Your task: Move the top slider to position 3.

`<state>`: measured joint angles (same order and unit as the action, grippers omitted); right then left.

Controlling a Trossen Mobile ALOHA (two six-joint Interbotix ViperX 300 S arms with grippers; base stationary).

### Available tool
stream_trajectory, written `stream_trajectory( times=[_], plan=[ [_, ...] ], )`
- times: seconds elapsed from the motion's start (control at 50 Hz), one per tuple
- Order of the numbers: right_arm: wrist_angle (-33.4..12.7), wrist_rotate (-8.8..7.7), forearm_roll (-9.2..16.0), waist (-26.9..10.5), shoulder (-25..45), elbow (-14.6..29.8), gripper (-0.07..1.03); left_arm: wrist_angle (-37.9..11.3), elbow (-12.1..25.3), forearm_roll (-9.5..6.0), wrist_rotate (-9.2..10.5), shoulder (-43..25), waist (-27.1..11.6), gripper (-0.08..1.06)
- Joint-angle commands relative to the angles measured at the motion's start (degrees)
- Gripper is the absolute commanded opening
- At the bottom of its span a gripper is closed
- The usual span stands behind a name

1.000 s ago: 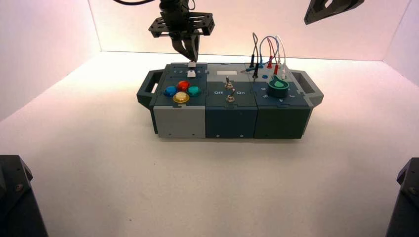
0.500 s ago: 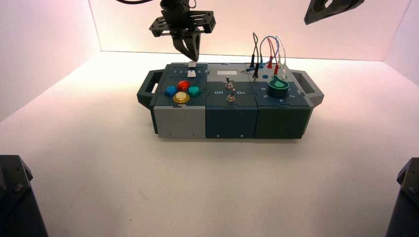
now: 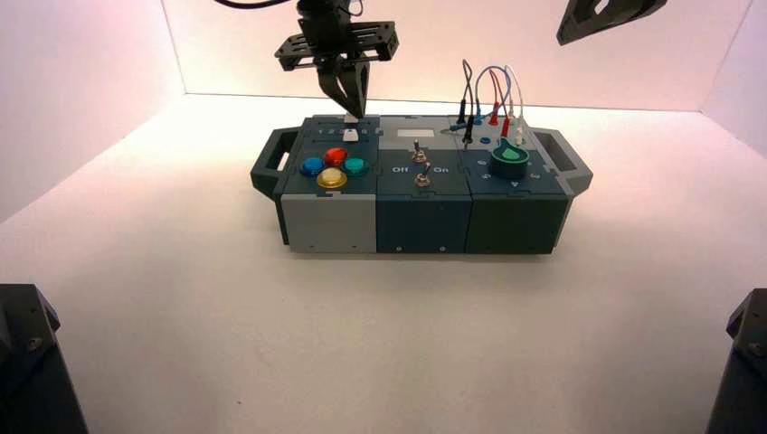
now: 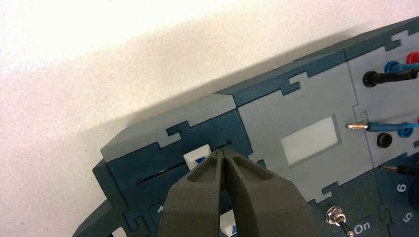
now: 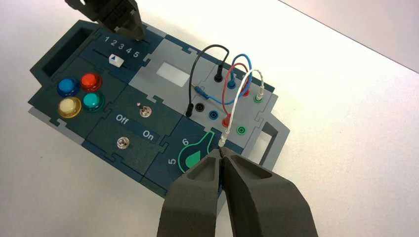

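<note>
The top slider (image 4: 196,159) is a small white knob with a blue triangle in a thin slot at the box's far left edge, also seen as a white speck (image 3: 350,118) in the high view. My left gripper (image 4: 223,154) is shut with nothing held. Its tips sit just beside the knob, on the side toward the box's middle; I cannot tell whether they touch. In the right wrist view the left gripper (image 5: 129,24) hides the top slider, and the digit 3 (image 5: 121,47) shows in the printed 1-to-5 row. My right gripper (image 5: 221,154) is shut, raised at the far right (image 3: 606,14).
A second, wider white slider knob (image 5: 116,59) lies just below the number row. The box (image 3: 421,221) also carries coloured round buttons (image 3: 332,165), two toggle switches (image 3: 420,155), a green knob (image 3: 510,158) and looping wires (image 3: 488,90). A white display window (image 4: 310,140) lies beside the slider.
The left gripper has drifted slightly to the right above the top slider. The slider knob has not visibly shifted. The right arm has stayed still.
</note>
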<state>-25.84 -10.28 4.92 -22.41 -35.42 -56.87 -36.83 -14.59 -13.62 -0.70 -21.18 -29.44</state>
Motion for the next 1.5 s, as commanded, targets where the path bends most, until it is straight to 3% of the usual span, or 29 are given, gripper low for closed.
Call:
stream_trajectory(
  times=[0.02,0.7,0.96,1.5],
  plan=[
    [0.35,0.0,0.0,-0.09,-0.18,0.7,-0.02,0.26,1.58,0.79,0.09,0.88,0.0,-0.03],
    [0.35,-0.09,-0.09,-0.09,-0.26,0.7,-0.02,-0.09,1.67,0.7,0.0,1.14,1.14,-0.03],
    [0.35,-0.09,-0.09,-0.09,-0.18,0.79,-0.02,-1.76,3.34,0.44,0.0,3.69,0.18,-0.03],
    [0.35,0.0,-0.09,-0.09,-0.18,0.7,-0.02,-3.16,1.58,1.85,-0.53,4.39,3.34,-0.03]
  ],
)
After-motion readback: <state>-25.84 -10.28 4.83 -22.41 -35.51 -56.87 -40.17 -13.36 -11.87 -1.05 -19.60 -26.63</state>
